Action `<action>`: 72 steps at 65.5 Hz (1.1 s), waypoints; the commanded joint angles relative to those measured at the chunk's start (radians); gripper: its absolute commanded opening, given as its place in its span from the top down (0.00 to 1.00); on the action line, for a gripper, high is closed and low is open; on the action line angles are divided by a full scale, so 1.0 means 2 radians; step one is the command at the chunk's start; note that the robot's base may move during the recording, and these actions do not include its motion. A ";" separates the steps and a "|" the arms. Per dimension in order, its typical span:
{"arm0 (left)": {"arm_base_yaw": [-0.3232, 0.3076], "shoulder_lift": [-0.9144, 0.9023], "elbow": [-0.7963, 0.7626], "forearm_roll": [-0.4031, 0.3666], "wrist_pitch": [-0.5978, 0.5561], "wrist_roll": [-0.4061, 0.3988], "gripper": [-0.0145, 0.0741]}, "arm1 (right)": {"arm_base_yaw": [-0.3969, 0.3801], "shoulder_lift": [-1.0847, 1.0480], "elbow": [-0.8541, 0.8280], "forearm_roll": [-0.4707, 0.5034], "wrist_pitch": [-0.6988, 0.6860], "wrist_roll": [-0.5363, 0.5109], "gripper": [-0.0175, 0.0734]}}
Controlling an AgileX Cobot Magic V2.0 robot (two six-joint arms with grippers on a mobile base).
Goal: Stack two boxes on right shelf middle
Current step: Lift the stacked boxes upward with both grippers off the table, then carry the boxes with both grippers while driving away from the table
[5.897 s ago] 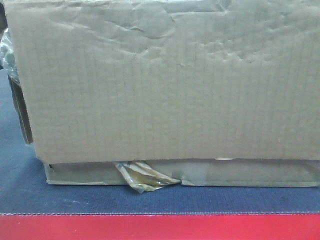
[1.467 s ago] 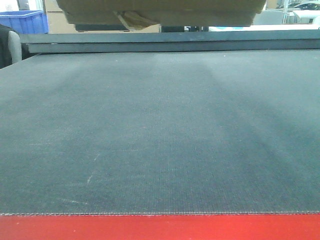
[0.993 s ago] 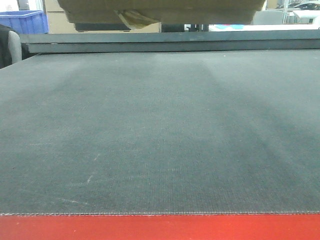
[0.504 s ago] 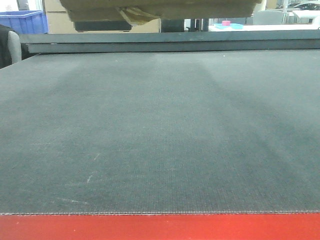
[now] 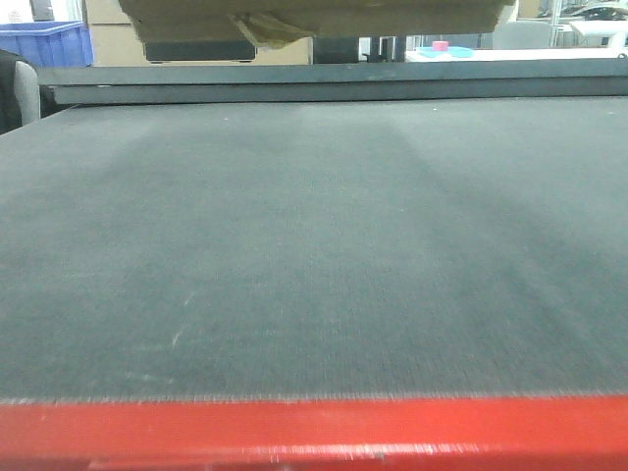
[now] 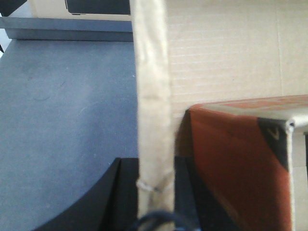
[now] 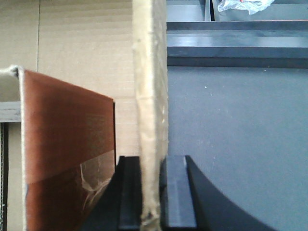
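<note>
- Lifted off the grey surface (image 5: 314, 245) where they sat some seconds back, the two boxes (image 5: 392, 15) now show only as a brown underside at the top of the front view. They are at about the same height above that surface as half a second ago.
- The left gripper (image 6: 154, 192) has its black jaws closed on a pale cardboard edge (image 6: 153, 96), one pad on either side. The right gripper (image 7: 151, 192) is clamped the same way on its own end.
- Past each grip, on the side away from the grey surface, sit a reddish-brown box face (image 6: 236, 168) and pale corrugated board. I cannot tell which box is which.
- The step in hand, as I judge it, is carrying the raised stack above the grey surface. The next move calls for both arms to stay level and move together toward the right shelf middle, which no view shows.
- Only the front view shows the boxes' height above the grey surface, the tape scrap (image 5: 260, 27) and a blue crate (image 5: 44, 39) beyond its far left corner. Only the wrist views show the grips.
</note>
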 commanded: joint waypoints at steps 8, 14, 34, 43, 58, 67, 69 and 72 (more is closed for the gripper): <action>0.000 -0.008 -0.008 0.006 -0.021 0.000 0.96 | -0.002 -0.006 -0.005 -0.008 -0.040 0.003 0.98; 0.000 -0.008 -0.008 0.006 -0.021 0.000 0.96 | -0.002 -0.006 -0.005 -0.008 -0.040 0.003 0.98; 0.000 -0.008 -0.008 0.006 -0.021 0.000 0.96 | -0.002 -0.006 -0.005 -0.008 -0.040 0.003 0.98; 0.000 -0.008 -0.008 0.006 -0.021 0.000 0.96 | -0.002 -0.006 -0.005 -0.008 -0.040 0.003 0.98; 0.000 -0.008 -0.008 0.006 -0.021 0.000 0.96 | -0.002 -0.006 -0.005 -0.008 -0.040 0.003 0.98; 0.000 -0.008 -0.008 0.006 -0.021 0.000 0.96 | -0.002 -0.006 -0.005 -0.008 -0.040 0.003 0.98; 0.000 -0.008 -0.008 0.006 -0.021 0.000 0.96 | -0.002 -0.006 -0.005 -0.008 -0.040 0.003 0.98; 0.000 -0.008 -0.008 0.006 -0.021 0.000 0.96 | -0.002 -0.006 -0.005 -0.008 -0.040 0.003 0.98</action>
